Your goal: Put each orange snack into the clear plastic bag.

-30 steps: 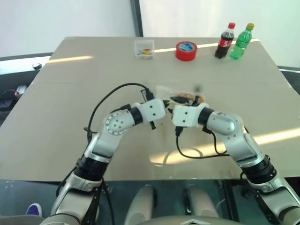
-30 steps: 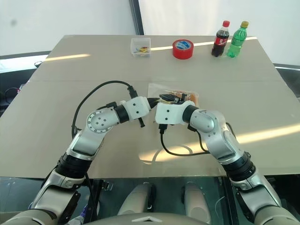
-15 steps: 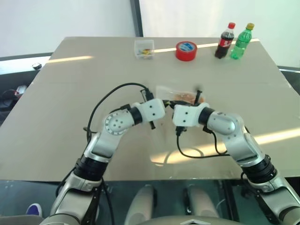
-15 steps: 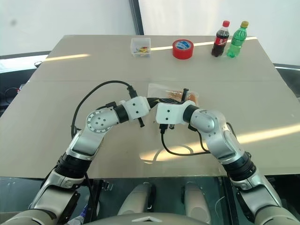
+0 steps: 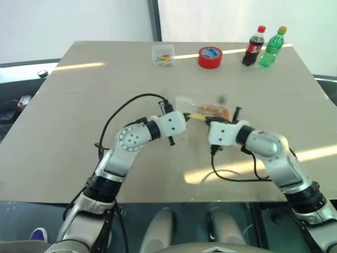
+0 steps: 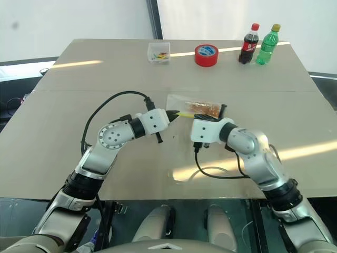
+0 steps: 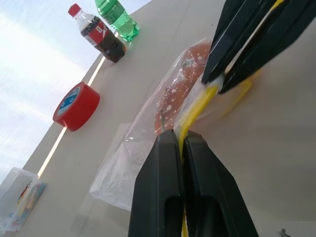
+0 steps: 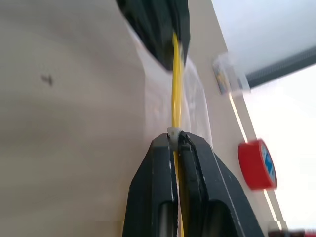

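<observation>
one clear plastic bag [image 7: 148, 148] with orange snacks [image 7: 170, 96] inside, left gripper [image 7: 180, 143] and right gripper [image 8: 176, 137] both clamped on its yellow strip [image 8: 175, 84]

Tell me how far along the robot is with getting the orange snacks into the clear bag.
Nearly finished, it seems. Orange snack material already lies inside the clear plastic bag; whether both are in cannot be told. In hand: the left gripper and the right gripper are each shut on the yellow strip at the bag's mouth, stretched between them. Left: probably sealing the mouth and letting go.
</observation>
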